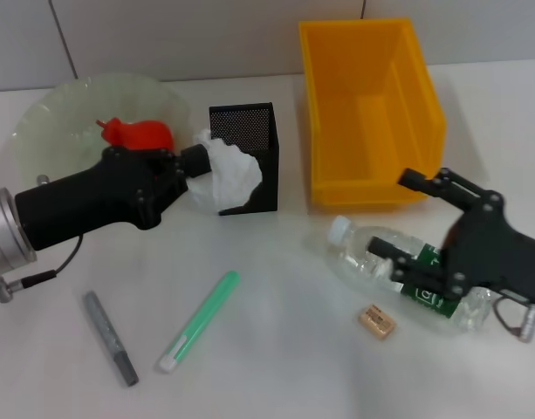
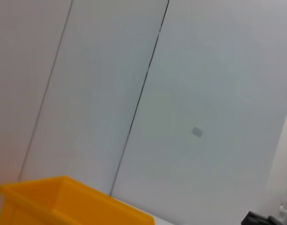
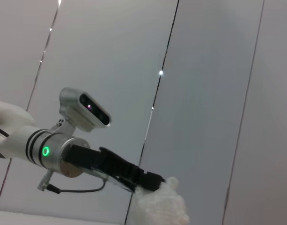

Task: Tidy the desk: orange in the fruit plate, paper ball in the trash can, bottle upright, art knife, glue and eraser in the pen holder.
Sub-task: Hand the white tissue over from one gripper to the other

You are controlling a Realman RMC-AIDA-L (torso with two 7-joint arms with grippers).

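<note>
My left gripper (image 1: pixel 204 164) is shut on the white paper ball (image 1: pixel 230 175), holding it above the table in front of the black mesh pen holder (image 1: pixel 250 131); both also show in the right wrist view, the paper ball (image 3: pixel 159 206) at the arm's tip. The orange (image 1: pixel 140 133) lies in the pale green fruit plate (image 1: pixel 49 122). The bottle (image 1: pixel 363 253) lies on its side at the right, and my right gripper (image 1: pixel 389 212) stands open just over it. The yellow trash can (image 1: pixel 372 113) is behind. The glue (image 1: pixel 197 321), the grey art knife (image 1: pixel 110 338) and the eraser (image 1: pixel 377 320) lie on the table.
A white tiled wall rises behind the desk. The trash can's rim (image 2: pixel 63 201) shows low in the left wrist view. The pen holder stands between the fruit plate and the trash can.
</note>
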